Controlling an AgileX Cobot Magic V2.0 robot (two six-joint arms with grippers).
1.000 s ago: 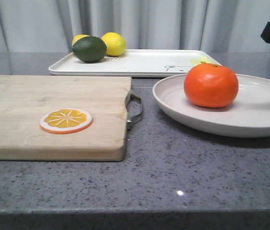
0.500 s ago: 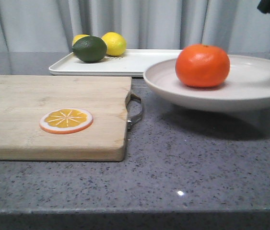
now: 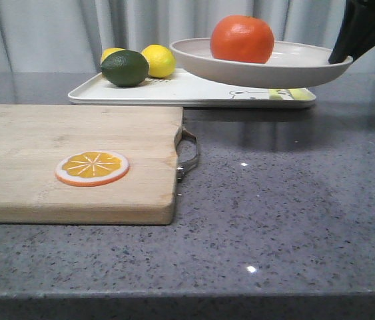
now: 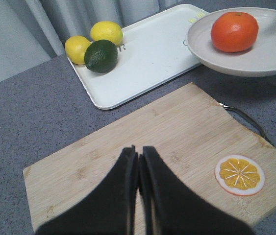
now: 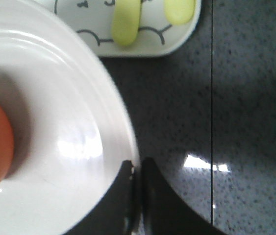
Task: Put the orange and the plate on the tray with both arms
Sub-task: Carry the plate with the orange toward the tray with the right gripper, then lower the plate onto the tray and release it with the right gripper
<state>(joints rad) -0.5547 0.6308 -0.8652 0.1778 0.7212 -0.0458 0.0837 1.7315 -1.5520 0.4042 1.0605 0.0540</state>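
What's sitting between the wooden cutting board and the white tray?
Nothing: only bare grey countertop between the cutting board and the tray, clearest in the left wrist view.

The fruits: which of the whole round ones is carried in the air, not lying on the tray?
The orange, riding on the plate that the right hand holds by its rim. The avocado and two lemons lie on the tray.
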